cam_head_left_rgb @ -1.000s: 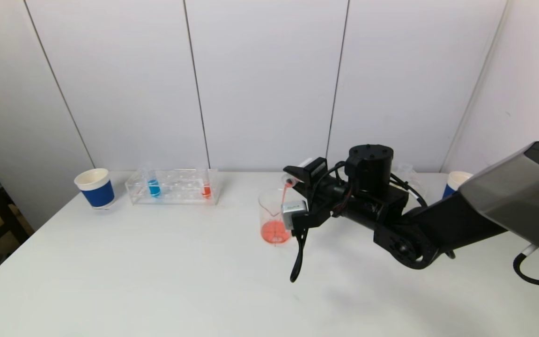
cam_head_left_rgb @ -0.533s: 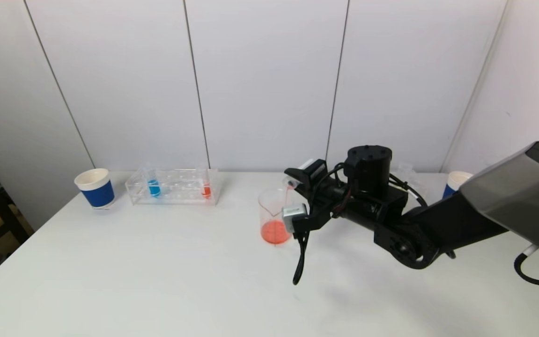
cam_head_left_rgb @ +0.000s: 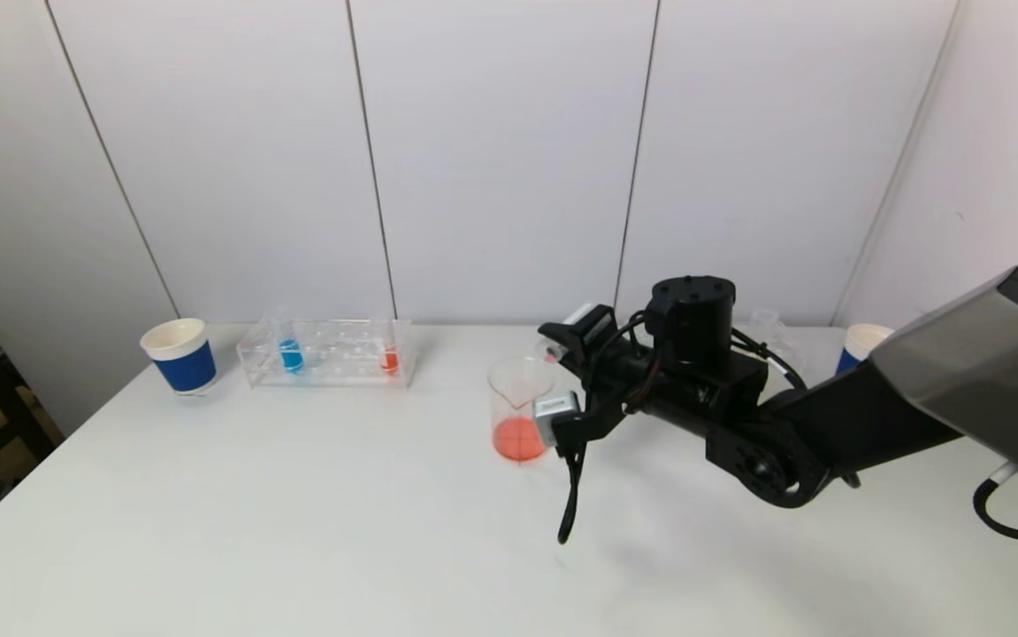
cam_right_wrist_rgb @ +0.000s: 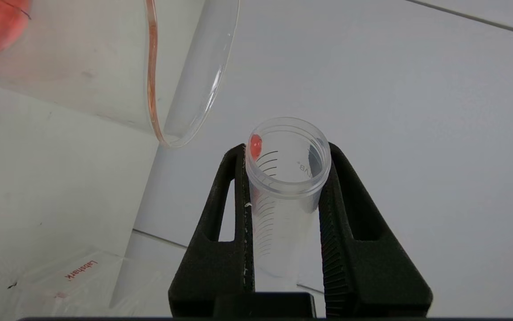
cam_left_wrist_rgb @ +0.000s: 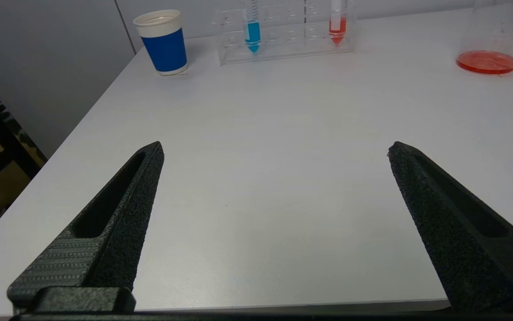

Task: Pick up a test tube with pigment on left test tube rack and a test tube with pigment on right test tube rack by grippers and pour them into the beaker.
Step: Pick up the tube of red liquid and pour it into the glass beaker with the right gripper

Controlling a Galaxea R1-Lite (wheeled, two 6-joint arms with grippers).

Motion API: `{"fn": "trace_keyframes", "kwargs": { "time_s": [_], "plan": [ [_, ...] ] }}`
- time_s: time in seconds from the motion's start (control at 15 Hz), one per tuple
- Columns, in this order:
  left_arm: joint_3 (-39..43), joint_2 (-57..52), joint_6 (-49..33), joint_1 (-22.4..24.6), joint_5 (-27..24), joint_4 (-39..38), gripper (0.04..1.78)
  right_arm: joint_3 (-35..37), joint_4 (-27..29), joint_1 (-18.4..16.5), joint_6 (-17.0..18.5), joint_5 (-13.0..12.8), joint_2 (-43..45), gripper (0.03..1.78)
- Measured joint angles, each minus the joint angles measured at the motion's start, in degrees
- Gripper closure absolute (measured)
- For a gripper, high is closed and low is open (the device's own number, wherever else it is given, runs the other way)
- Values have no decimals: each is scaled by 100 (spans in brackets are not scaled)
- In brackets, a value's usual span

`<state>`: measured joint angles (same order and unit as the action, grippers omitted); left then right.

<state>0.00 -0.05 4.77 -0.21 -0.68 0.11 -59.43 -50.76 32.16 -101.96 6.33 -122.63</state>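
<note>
My right gripper (cam_right_wrist_rgb: pixel 285 151) is shut on a clear test tube (cam_right_wrist_rgb: pixel 283 191). The tube is nearly empty, with one red drop at its mouth. In the head view this gripper (cam_head_left_rgb: pixel 554 354) holds the tube tilted at the right of the rim of the glass beaker (cam_head_left_rgb: pixel 519 402), which holds red liquid at its bottom. The beaker rim also shows in the right wrist view (cam_right_wrist_rgb: pixel 185 89). The left rack (cam_head_left_rgb: pixel 327 354) holds a blue tube (cam_head_left_rgb: pixel 290 354) and a red tube (cam_head_left_rgb: pixel 390 358). My left gripper (cam_left_wrist_rgb: pixel 274 149) is open and empty over the table's near left part, out of the head view.
A blue and white paper cup (cam_head_left_rgb: pixel 179 356) stands left of the left rack. A second such cup (cam_head_left_rgb: pixel 858 347) stands at the far right, partly behind my right arm. The right rack (cam_head_left_rgb: pixel 769 332) is mostly hidden behind that arm. A black cable (cam_head_left_rgb: pixel 572 491) hangs from the right wrist.
The red stream from the tube into the beaker has stopped. My right gripper has stayed almost still by the beaker. The left gripper shows no earlier view.
</note>
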Motion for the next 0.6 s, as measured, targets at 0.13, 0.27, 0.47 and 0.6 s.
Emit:
{"fn": "trace_keyframes", "kwargs": {
  "time_s": [0.13,0.27,0.47,0.6],
  "plan": [
    [0,0,0,0,-2,-1,6,-22,134,26,-96,-66,11,133],
    [0,0,-2,0,-2,0,6,-38,258,55,-173,-118,41,133],
    [0,0,-2,0,-2,0,6,-46,453,67,-305,-160,113,133],
    [0,0,-2,0,-2,0,6,-68,538,77,-402,-219,160,133]
  ]
}}
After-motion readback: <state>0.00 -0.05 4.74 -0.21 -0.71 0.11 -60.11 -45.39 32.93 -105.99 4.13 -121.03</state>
